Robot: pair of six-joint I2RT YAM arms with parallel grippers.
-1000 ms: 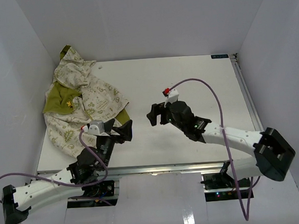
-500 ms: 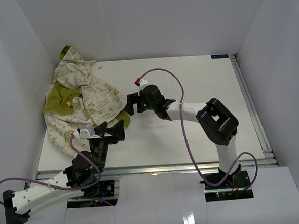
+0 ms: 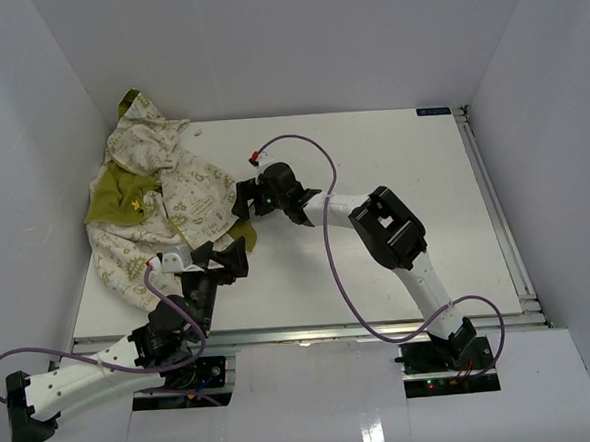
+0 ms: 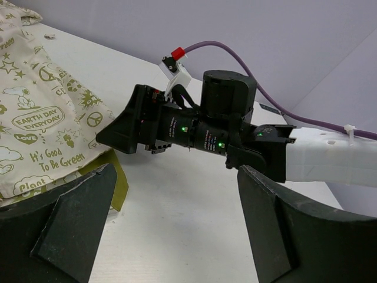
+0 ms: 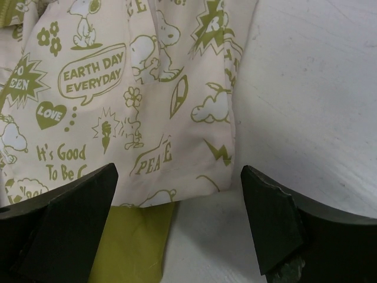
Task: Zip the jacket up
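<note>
The jacket (image 3: 164, 204) lies crumpled at the far left of the table (image 3: 391, 145), both grippers spread wide and holding nothing — the right gripper (image 3: 241, 206) straddling its cream hem edge, the left gripper (image 3: 222, 255) held high and back from that hem, toward the near edge.

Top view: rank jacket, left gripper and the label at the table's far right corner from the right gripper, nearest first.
From the right gripper:
1. jacket, hem at its tips, left.
2. left gripper, toward the near edge.
3. label, far right corner.
</note>
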